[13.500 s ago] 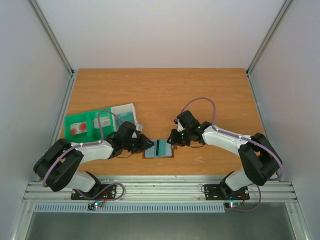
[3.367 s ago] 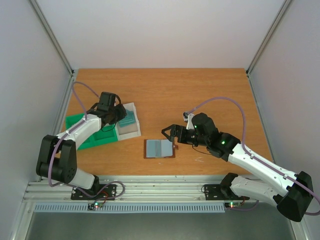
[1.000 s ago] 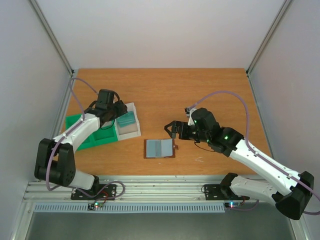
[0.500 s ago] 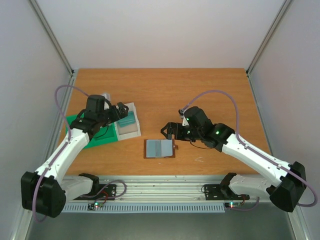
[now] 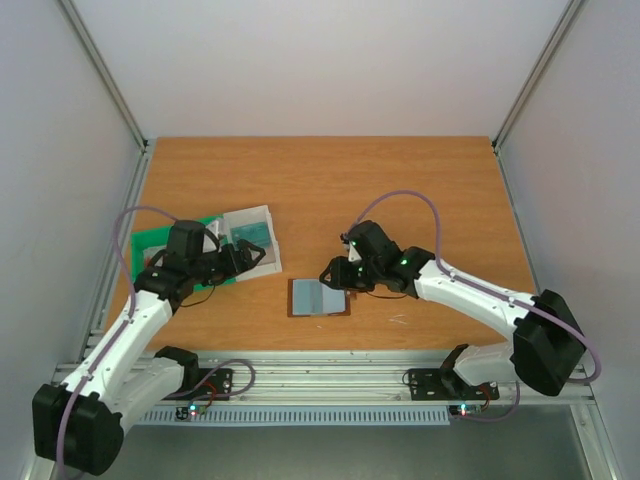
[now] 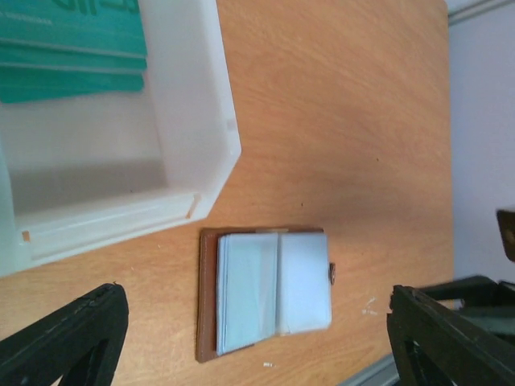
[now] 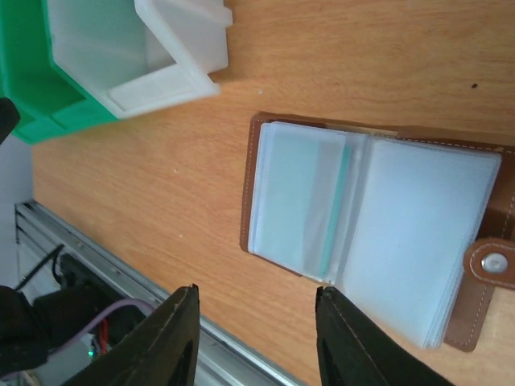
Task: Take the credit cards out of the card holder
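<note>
One teal credit card (image 7: 338, 201) is seen lodged in the card holder (image 7: 402, 225), frame centre. Above it the right gripper (image 7: 256, 322) is held part-open, the left gripper (image 6: 256, 314) wide; both are empty. An edge pinch is judged next.

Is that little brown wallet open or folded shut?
Open. The card holder lies spread flat on the table, both grey-blue pocket halves facing up, its snap tab unfastened at one end.

large printed letters in view on the teal cards in the white bin
</note>
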